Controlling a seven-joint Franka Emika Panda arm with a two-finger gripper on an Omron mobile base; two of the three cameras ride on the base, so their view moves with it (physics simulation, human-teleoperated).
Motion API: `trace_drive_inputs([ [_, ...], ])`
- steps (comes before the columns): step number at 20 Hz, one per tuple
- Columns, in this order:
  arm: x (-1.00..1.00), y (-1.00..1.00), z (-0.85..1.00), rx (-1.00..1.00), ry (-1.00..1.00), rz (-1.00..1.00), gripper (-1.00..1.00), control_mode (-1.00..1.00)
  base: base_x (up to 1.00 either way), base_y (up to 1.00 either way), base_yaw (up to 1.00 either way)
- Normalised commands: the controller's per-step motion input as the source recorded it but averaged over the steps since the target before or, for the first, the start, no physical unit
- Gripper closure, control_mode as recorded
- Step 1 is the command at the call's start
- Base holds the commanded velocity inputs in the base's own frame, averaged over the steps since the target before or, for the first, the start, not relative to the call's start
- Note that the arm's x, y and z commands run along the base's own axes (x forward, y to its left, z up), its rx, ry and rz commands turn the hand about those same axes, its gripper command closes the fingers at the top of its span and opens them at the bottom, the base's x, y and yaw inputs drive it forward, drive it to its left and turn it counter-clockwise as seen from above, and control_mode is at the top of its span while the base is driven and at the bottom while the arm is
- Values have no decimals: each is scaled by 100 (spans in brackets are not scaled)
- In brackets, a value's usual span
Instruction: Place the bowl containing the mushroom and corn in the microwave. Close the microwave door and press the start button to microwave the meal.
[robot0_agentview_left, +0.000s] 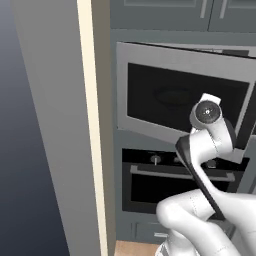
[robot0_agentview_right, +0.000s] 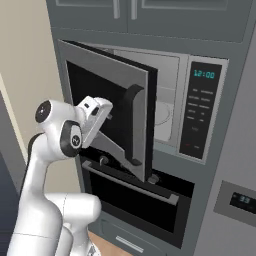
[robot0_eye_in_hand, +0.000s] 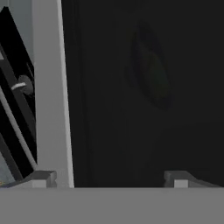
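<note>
- One microwave door (robot0_agentview_right: 107, 107) stands partly open, swung out from the left edge of the microwave (robot0_agentview_right: 172, 102); its dark window and curved black handle (robot0_agentview_right: 134, 125) face the robot.
- In the hand view the gripper (robot0_eye_in_hand: 109, 179) points straight at the door's black window (robot0_eye_in_hand: 144, 87), close against it. Its fingertips (robot0_eye_in_hand: 41, 178) sit wide apart at the bottom of that view with nothing between them, so the claw is spread and empty.
- In the right base view the hand (robot0_agentview_right: 95, 120) is pressed to the door's outer face, left of the handle.
- Through the dark glass a dim round shape (robot0_agentview_left: 172, 95) shows inside the microwave; I cannot tell whether it is the bowl or the turntable.
- Right of the door, the white cavity and glass turntable (robot0_agentview_right: 162, 114) are partly in sight.
- The control panel (robot0_agentview_right: 201, 111) with a lit clock sits at the microwave's right side.
- Below the microwave is a black oven (robot0_agentview_right: 137, 192) with knobs and a silver bar.
</note>
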Motion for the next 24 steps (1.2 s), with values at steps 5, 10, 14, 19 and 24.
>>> trace_drive_inputs([
  [5,94,-10,-5,0,5,10,-100,-100,0,0,0],
  [10,79,-24,0,0,2,0,-100,-100,0,0,0],
  [14,72,-20,0,0,0,0,-100,-100,0,0,0],
  [19,69,-18,0,0,0,0,-100,-100,0,0,0],
  [24,15,-13,0,-1,0,0,-100,-100,0,0,0],
])
